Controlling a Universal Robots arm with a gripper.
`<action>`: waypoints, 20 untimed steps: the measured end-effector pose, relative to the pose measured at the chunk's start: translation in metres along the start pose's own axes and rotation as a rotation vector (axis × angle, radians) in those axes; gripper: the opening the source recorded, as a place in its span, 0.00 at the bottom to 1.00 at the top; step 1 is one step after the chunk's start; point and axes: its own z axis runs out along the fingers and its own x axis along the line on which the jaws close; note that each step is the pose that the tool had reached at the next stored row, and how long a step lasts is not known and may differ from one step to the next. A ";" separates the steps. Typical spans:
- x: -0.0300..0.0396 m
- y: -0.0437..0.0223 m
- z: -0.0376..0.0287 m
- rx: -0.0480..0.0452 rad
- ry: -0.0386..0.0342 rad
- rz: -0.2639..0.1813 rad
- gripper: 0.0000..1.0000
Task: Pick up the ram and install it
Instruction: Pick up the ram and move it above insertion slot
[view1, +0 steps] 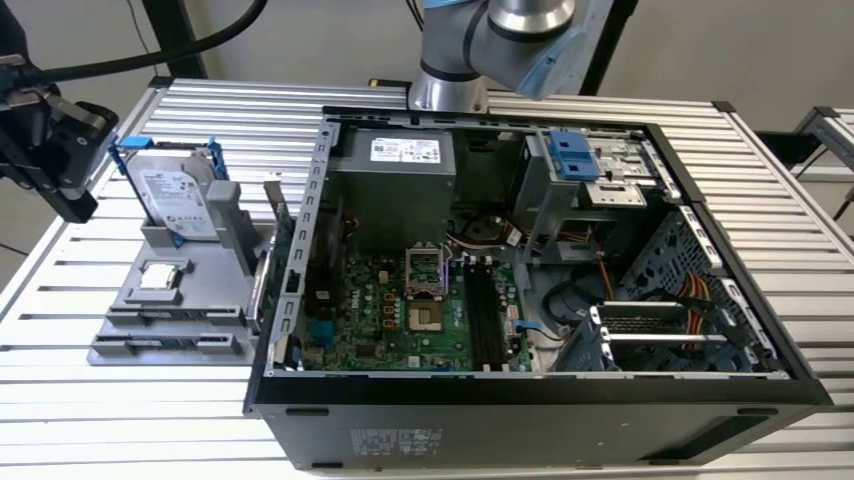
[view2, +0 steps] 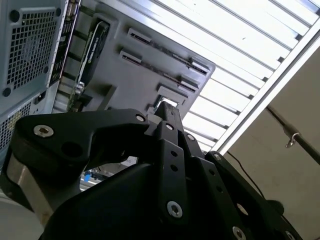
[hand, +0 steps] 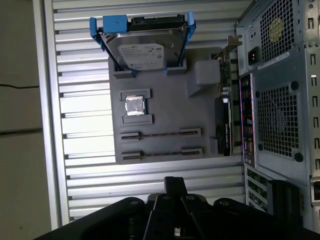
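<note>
Gripper (hand: 173, 183) was closed, fingertips pressed together, nothing seen between them; the second wrist view (view2: 169, 114) showed the same. It hung clear of everything, high over the grey tray (hand: 165, 100). The ram (hand: 161, 151) stood on its thin edge in the tray slot nearest the gripper, untouched, with a second stick (hand: 161, 133) in the next slot, parallel to it. Both long axes ran crosswise to the line from the gripper out to the hard drive (hand: 142, 50), one end pointing at the computer case (hand: 280, 115). Beyond the sticks sat the processor chip (hand: 134, 106), then the hard drive at the tray's far end. Judged: the ram lay straight ahead of the closed fingertips and below them, its long side facing them.
</note>
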 end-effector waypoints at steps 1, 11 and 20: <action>0.0000 0.0000 0.0001 0.0000 0.0000 0.000 0.00; 0.0001 0.0000 0.0001 0.0000 0.0003 -0.003 0.00; 0.0002 0.0000 0.0001 -0.0008 0.0021 -0.043 0.00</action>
